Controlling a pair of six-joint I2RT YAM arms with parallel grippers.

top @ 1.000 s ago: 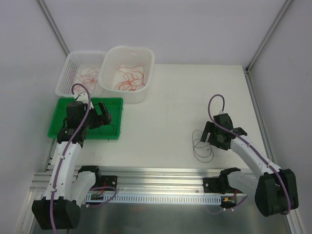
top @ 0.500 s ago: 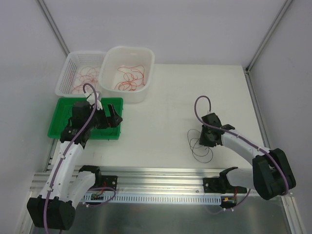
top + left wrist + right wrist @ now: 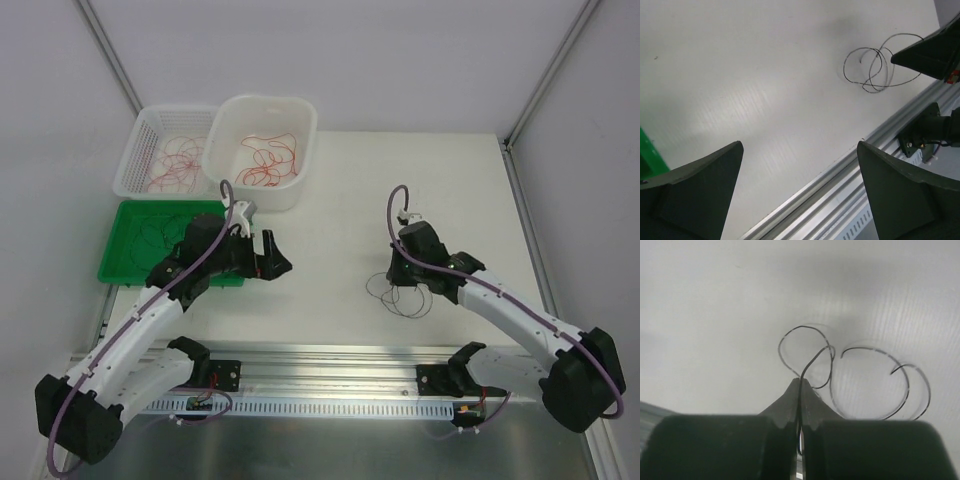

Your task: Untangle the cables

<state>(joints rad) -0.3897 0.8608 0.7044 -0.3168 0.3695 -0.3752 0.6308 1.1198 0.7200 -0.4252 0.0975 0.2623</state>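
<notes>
A thin black cable (image 3: pixel 405 300) lies in loose loops on the white table, right of centre. My right gripper (image 3: pixel 397 278) stands over it, shut on one strand. In the right wrist view the black cable (image 3: pixel 802 327) runs up from between the closed tips of the right gripper (image 3: pixel 800 381) and curls into loops beyond them. My left gripper (image 3: pixel 275 262) is open and holds nothing, hanging over bare table just right of the green tray. The left wrist view has the left gripper (image 3: pixel 800 145) spread wide, with the black cable (image 3: pixel 874 91) far off.
A white tub (image 3: pixel 262 100) and a white basket (image 3: pixel 135 150) at the back left hold red and orange cables (image 3: pixel 265 160). A green tray (image 3: pixel 115 255) with thin black wires sits in front of them. An aluminium rail (image 3: pixel 330 360) runs along the near edge.
The right gripper moved left onto the black cable and shut on a strand. The left arm swung right, out from over the green tray, its gripper staying open.
</notes>
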